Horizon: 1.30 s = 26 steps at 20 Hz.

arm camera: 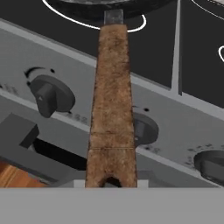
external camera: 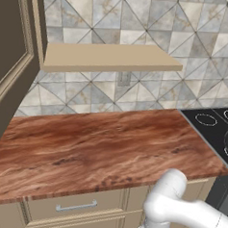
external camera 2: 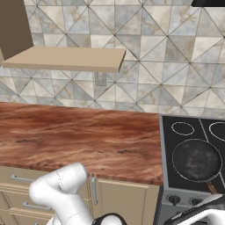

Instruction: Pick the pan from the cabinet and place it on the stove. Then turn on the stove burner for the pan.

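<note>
**Pan above the stove, handle over the knob panel**

Left base view: a reddish wood-grain tabletop (external camera: 99, 144) runs across the middle, with beige drawers (external camera: 75, 207) and their horizontal silver handles below its front edge. A beige shelf (external camera: 108, 57) juts from the tiled backsplash (external camera: 142, 16). A dark cabinet door (external camera: 11, 55) stands open at the left edge. A corner of the black stove (external camera: 216, 125), with white burner rings, shows at the right. The white arm (external camera: 186, 212) rises from the lower right.

Right base view: the same tabletop and shelf from the other side, plus more of the stove. The pan (external camera 2: 196, 160) is held tilted above the front left burner, its handle pointing toward the front right. Round dark knobs (external camera 2: 174, 199) line the stove's grey front panel.

Hand view: the pan handle (arm camera: 111, 105), brown and worn, runs up the middle from the bottom edge to the pan's rim at the top, crossing above the knob panel. One knob lies left of the handle, one partly behind it, one at the right edge. The pincer (arm camera: 111, 183) is at the handle's near end; its tips are hidden, and it is clamped together on the handle.
</note>
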{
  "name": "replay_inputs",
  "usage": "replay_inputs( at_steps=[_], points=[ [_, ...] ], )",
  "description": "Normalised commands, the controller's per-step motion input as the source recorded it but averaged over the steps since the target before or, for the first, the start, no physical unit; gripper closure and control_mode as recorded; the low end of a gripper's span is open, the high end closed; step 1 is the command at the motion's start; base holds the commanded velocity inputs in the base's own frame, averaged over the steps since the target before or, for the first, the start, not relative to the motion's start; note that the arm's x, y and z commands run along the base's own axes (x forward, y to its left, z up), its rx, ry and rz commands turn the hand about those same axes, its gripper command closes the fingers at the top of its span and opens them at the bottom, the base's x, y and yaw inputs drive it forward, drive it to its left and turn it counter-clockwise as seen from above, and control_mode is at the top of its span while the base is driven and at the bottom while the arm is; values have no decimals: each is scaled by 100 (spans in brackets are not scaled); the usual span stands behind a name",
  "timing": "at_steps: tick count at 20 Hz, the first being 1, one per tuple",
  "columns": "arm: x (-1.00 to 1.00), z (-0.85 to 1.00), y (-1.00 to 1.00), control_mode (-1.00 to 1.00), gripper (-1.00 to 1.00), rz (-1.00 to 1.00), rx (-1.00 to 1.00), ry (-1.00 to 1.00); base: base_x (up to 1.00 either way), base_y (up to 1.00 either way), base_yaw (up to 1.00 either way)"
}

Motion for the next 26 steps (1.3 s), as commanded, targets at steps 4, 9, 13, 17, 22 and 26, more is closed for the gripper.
replay_inputs(
  at_steps=[4, 9, 13, 17, 22, 26],
  points=[
    [-15, 13, 0, -100, 100, 0, 0, 2, 0, 0, 0],
    [0, 5, 3, -100, 100, 0, 0, 6, 0, 0, 0],
    [0, 3, 12, -100, -100, 0, -1, 6, 0, 0, 0],
    [0, 17, 3, -100, -100, 0, 0, 1, 0, 0, 0],
    [-8, 36, 0, -100, -100, 0, -4, 1, 0, 0, 0],
    [-27, 48, 0, -100, -100, 0, -7, 0, 0, 0, 0]
  ],
)
